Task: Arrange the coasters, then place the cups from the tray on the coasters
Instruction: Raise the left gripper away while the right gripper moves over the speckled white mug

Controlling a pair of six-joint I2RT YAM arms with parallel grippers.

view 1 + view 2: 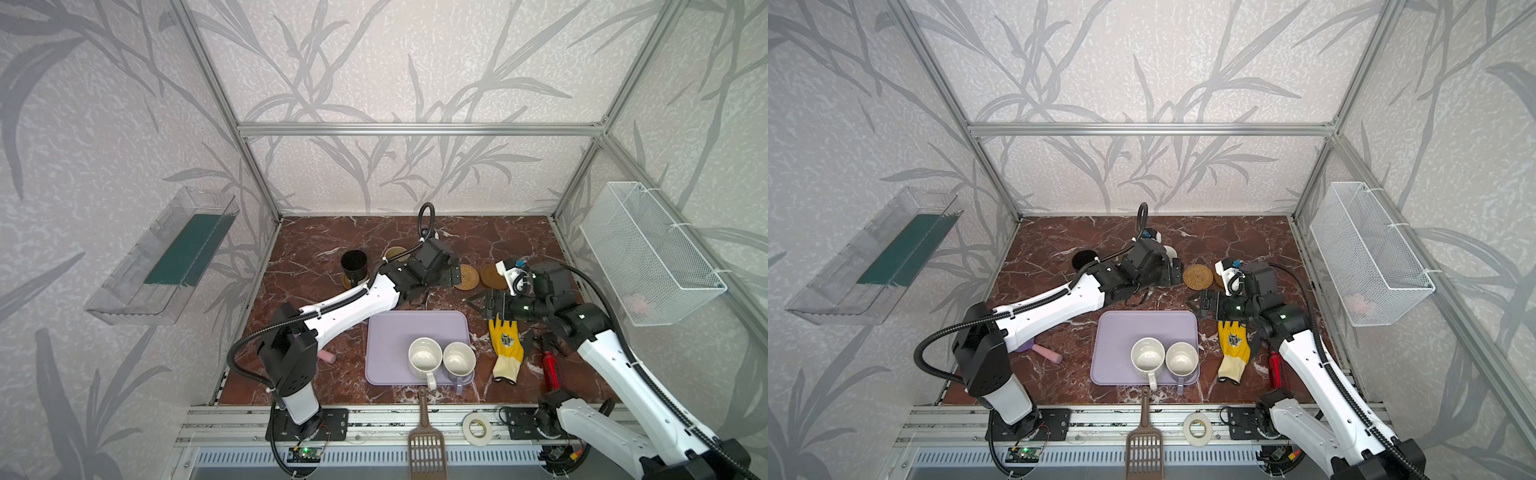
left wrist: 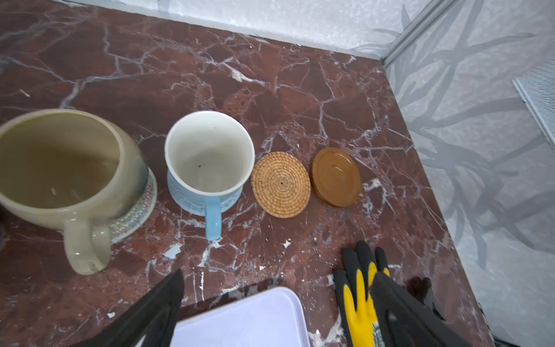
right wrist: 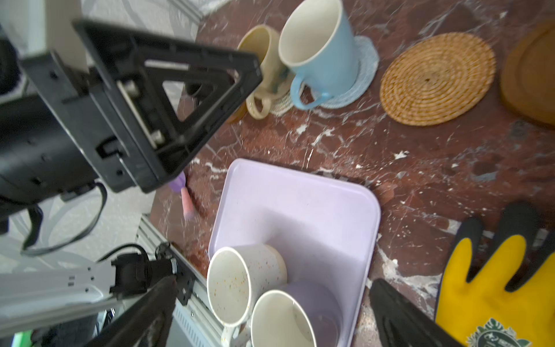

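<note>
In the left wrist view the beige cup [image 2: 60, 168] stands on the cream woven coaster [image 2: 141, 207] and the light blue cup [image 2: 208, 159] on the grey-blue coaster [image 2: 192, 205]. Beside them lie a bare rattan coaster [image 2: 280, 184] and a bare amber coaster [image 2: 336, 176]. The black cup [image 1: 355, 266] sits on another amber coaster [image 1: 347, 283]. On the lavender tray [image 1: 395, 328] stand the cream-white cup [image 1: 424, 357] and the lavender cup [image 1: 459, 361]. My left gripper [image 2: 277, 275] is open, drawn back from the blue cup. My right gripper [image 3: 271, 282] is open above the tray's far right corner.
A yellow and black glove [image 1: 505, 347] and a red bottle [image 1: 552, 370] lie right of the tray. A pink stick [image 1: 1047, 353] lies to its left. A brown scoop [image 1: 426, 440] and a white tape roll [image 1: 477, 428] rest on the front rail.
</note>
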